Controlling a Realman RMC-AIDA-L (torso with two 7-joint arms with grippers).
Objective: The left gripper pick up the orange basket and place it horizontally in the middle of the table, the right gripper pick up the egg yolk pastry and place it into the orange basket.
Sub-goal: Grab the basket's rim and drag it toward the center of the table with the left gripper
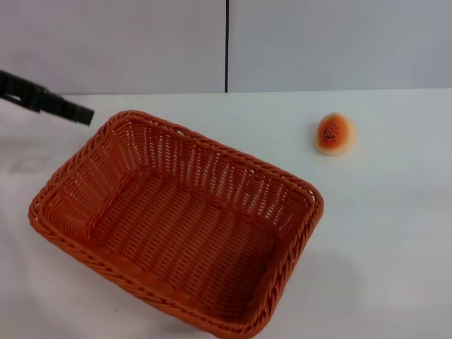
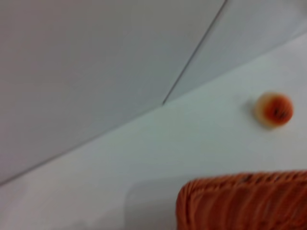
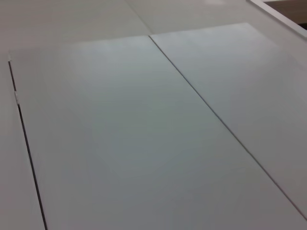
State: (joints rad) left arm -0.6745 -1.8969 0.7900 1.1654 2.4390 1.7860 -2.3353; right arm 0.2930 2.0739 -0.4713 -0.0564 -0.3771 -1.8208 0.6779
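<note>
The large orange woven wicker basket [image 1: 176, 222] looks light and stiff; its braided rim nearest the left gripper [image 1: 79, 114], whose grip state I cannot tell, suits pinching.

Behind the work surface stands a pale grey wall [image 1: 113, 42] made of flat panels. In the head view a thin dark vertical seam [image 1: 227, 46] splits it into a left and a right panel. The left wrist view shows the same wall [image 2: 96, 57] with its seam [image 2: 194, 52] running slantwise. The right wrist view shows mostly pale grey panels [image 3: 124, 134], plain and unmarked, divided by narrow dark joints [image 3: 225, 129].
</note>
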